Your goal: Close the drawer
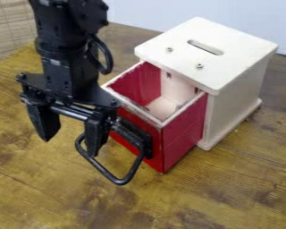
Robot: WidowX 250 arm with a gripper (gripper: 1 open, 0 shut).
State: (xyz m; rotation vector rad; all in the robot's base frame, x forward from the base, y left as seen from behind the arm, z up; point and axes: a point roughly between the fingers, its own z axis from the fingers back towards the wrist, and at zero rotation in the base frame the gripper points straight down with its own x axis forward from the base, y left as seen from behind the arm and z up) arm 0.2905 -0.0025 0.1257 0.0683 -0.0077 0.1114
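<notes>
The red drawer (170,134) stands pulled out of the white wooden cabinet (223,76), its pale interior showing. A black plate and a large black loop handle (115,165) sit on its red front, pointing to the lower left. My gripper (68,130) is open, fingers pointing down, one finger (42,116) at the left and the other (94,136) just in front of the drawer's front, close to the handle plate. It holds nothing.
The cabinet has a slot on top and stands at the right on a wooden table (229,192). A woven mat (8,22) lies at the far left corner. The black arm (68,36) rises above the gripper.
</notes>
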